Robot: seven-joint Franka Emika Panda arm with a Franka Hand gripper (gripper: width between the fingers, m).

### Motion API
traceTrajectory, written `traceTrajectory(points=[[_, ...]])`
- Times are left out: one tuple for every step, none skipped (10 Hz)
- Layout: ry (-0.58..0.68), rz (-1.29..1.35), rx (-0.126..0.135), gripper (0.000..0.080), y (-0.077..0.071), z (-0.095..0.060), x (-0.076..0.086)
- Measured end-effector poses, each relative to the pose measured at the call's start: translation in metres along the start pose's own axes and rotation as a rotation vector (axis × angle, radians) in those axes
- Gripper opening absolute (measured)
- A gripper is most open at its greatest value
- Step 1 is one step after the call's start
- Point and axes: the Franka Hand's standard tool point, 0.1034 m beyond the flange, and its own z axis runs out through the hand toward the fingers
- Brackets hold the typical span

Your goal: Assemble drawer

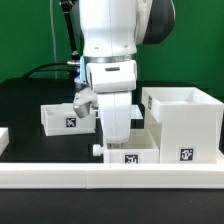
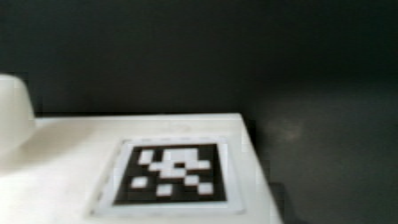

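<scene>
We cannot tell how the jaws stand. In the exterior view the gripper (image 1: pixel 114 140) points straight down, its fingertips hidden behind the hand's white body, and the wrist view shows no fingers clearly. The gripper reaches down into the left part of the front tray (image 1: pixel 130 156); whether it touches we cannot say. That tray sits upright, open top, on the black table (image 1: pixel 30 105), its tag (image 1: pixel 131 158) facing the camera, just behind the long rail (image 1: pixel 60 178) that runs across the foreground. To the exterior view's left of the gripper, a little further back, stands the left tray (image 1: pixel 58 116), also upright, with a tag on its near wall. To the exterior view's right stands the case (image 1: pixel 185 120), taller than both trays, its opening facing up, just beside the front tray. The wrist view is blurred. It shows a flat white surface (image 2: pixel 71 150) carrying a tag against the dark table, and we cannot tell which part it belongs to.
</scene>
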Motion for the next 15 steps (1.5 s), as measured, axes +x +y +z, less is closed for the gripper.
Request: traceTrajectory(points=[[0.000, -0.008, 0.007, 0.0042, -0.0011, 0.0001, -0.0014], [-0.001, -0.010, 0.015, 0.0042, -0.0023, 0.0002, -0.0036], [-0.001, -0.013, 0.012, 0.0042, -0.0023, 0.0003, -0.0033], [-0.001, -0.014, 0.012, 0.0042, -0.0022, 0.0003, -0.0032], [-0.001, -0.013, 0.012, 0.0042, -0.0023, 0.0003, -0.0033], [-0.001, -0.013, 0.012, 0.0042, -0.0023, 0.0003, -0.0033], [-0.001, -0.014, 0.012, 0.0042, -0.0023, 0.0004, -0.0027], [0.000, -0.019, 0.011, 0.0042, -0.0022, 0.0006, -0.0007], [-0.003, -0.027, 0.006, 0.0042, -0.0019, 0.0007, 0.0005], [-0.006, -0.028, 0.010, 0.0042, -0.0016, 0.0004, 0.0002], [-0.007, -0.027, 0.018, 0.0042, -0.0011, 0.0003, -0.0004], [-0.008, -0.025, 0.025, 0.0042, -0.0004, 0.0003, -0.0014], [-0.008, -0.025, 0.024, 0.0042, -0.0005, 0.0004, -0.0014], [-0.008, -0.025, 0.024, 0.0042, -0.0005, 0.0004, -0.0015], [-0.008, -0.025, 0.029, 0.0042, -0.0010, 0.0005, -0.0017]])
